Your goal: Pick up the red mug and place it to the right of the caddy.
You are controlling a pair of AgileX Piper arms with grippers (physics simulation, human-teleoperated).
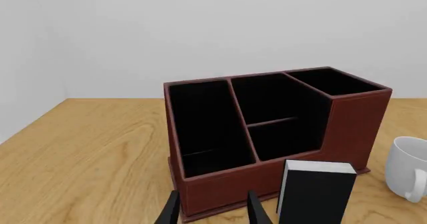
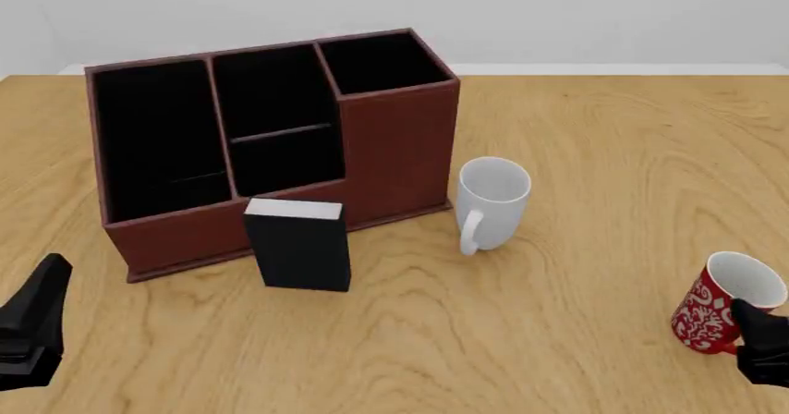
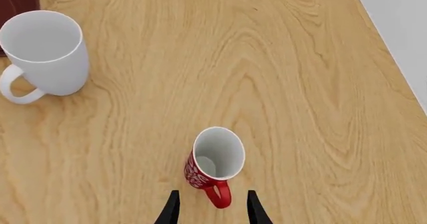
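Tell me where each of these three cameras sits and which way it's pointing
Front view: fixed above and behind the arms, looking forward and down at the caddy, black box, white mug and red mug; both end effectors show at the lower corners.
Left wrist view: behind the left end effector, facing the caddy; fingertips show.
Right wrist view: above the right end effector, looking down on the red mug.
Shared: the white mug appears in all three.

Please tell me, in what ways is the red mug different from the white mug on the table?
The red mug has a white floral pattern on its outside; the white mug is plain. The red mug stands near the table's right front, far from the caddy; the white mug stands just right of the caddy. The red mug's handle lies between the right pincer's fingers; nothing is near the white mug's handle. Both stand upright, white inside.
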